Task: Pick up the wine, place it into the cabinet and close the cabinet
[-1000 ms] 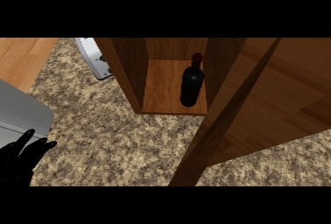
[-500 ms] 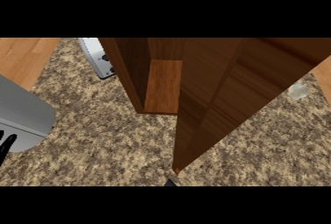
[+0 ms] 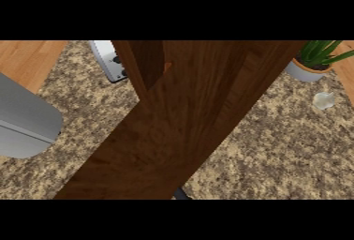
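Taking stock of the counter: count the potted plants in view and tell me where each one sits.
1. A green leafy plant in a grey pot stands at the counter's far right corner. The brown wooden cabinet door covers the middle, so another could be hidden behind it.

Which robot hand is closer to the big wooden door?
Cannot tell: neither hand shows. The cabinet door covers the middle of the view, and only a dark scrap peeks out at its lower edge.

Cabinet door (image 3: pixel 187 126) across the middle of the counter (image 3: pixel 276 154), potted plant (image 3: pixel 314 58) at far right, appliance (image 3: pixel 107 61) behind left
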Controlling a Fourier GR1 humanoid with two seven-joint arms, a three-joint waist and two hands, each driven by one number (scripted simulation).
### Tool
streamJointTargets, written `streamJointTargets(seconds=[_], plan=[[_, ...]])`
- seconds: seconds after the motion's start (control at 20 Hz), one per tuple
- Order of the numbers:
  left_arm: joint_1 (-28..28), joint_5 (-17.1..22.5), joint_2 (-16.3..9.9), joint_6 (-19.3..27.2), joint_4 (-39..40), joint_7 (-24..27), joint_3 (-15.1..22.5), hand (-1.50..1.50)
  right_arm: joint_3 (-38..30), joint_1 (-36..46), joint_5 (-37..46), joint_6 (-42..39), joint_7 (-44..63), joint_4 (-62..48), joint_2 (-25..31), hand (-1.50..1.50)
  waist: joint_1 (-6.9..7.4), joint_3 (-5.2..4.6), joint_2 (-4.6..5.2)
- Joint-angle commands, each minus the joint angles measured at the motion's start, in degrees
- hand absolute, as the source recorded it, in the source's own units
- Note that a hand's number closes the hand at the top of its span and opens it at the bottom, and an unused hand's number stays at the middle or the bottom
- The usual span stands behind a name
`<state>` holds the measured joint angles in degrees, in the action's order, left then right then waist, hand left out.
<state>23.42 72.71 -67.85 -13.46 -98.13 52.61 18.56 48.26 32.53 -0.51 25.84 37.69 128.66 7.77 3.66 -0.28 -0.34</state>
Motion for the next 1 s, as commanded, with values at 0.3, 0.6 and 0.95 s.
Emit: streamJointTargets(seconds=[0.3, 0.6, 0.95], plan=[[1.5, 1.4, -0.4, -10.3, 7.8, -0.2, -5.8, -1.50, -17.2, 24.6, -8.3, -0.3, -3.6, -28.1, -7.7, 1.50, -0.56, 0.11, 0.76], [5.4, 0.0, -0.3, -12.5, 7.9, -0.5, -9.5, -1.50, -22.5, 29.3, -16.1, -8.3, -13.9, -43.4, -7.7, 1.50, -0.59, 0.22, 0.71], [5.4, -0.6, 1.2, -13.8, 8.5, -2.7, -11.0, -1.50, -22.5, 33.6, -30.5, -27.9, -8.1, -52.3, -7.8, 1.50, 0.62, 0.13, 1.02]])
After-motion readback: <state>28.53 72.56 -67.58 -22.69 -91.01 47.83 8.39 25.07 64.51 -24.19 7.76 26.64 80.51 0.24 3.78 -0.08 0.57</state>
